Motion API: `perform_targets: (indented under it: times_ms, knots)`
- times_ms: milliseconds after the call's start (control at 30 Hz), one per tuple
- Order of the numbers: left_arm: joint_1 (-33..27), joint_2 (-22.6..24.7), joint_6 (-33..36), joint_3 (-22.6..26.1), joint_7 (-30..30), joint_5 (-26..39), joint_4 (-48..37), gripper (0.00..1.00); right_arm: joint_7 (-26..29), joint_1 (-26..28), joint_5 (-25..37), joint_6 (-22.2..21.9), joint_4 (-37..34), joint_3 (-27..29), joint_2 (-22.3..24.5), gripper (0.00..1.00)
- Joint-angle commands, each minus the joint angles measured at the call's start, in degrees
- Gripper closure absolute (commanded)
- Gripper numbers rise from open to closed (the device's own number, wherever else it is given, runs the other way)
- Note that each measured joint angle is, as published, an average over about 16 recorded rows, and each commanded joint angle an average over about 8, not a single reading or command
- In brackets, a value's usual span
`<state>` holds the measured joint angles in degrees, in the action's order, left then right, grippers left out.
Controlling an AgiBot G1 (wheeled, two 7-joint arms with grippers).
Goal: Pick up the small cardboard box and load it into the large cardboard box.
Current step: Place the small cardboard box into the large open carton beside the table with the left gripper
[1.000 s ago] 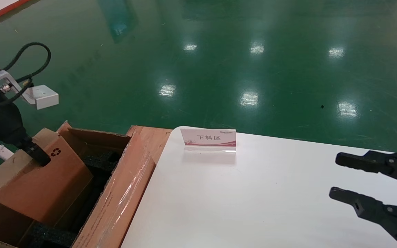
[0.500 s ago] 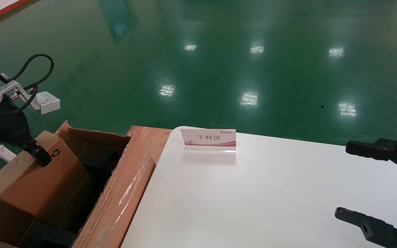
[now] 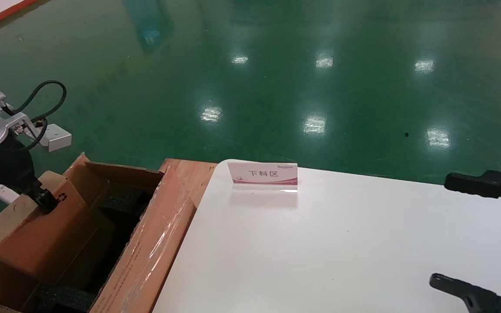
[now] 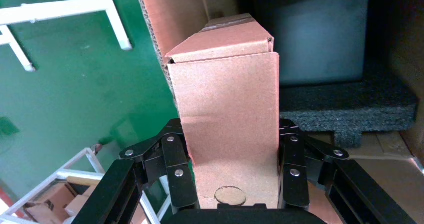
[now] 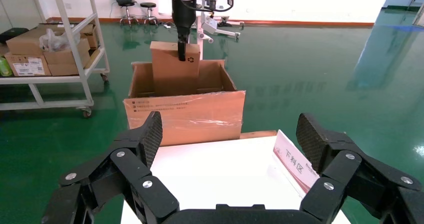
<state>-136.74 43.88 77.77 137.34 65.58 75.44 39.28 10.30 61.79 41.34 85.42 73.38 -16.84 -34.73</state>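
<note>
Now the loading step is under way — the left gripper (image 3: pixel 44 201), at nine o'clock, clamps the small box (image 3: pixel 46 237), tilted and partly inside the carton (image 3: pixel 146 256). Next: lower, then release. At four o'clock, the right gripper (image 3: pixel 463 234) hangs wide open — idle.

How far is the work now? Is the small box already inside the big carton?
Picked up: the left gripper is shut on the small cardboard box. In hand: the box stands upright, partly lowered into the large cardboard box, above the black foam. Left: lower fully and release. The right gripper waits open over the white table.
</note>
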Motion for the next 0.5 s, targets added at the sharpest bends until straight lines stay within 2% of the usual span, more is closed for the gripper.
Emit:
perform_targets:
  times_ms: [33,500]
  knots:
    - [0.87,0.21,-0.31,0.06,-0.32,-0.01,-1.1,1.0,0.0,0.0,0.0,0.0,0.0,-0.01,0.0,0.0]
    - [5.37,2.1,-3.03,-0.39,-1.61,-0.71,-7.33,1.0,-0.03,0.01,-0.04,-0.02,0.0,-0.05,0.02,0.0]
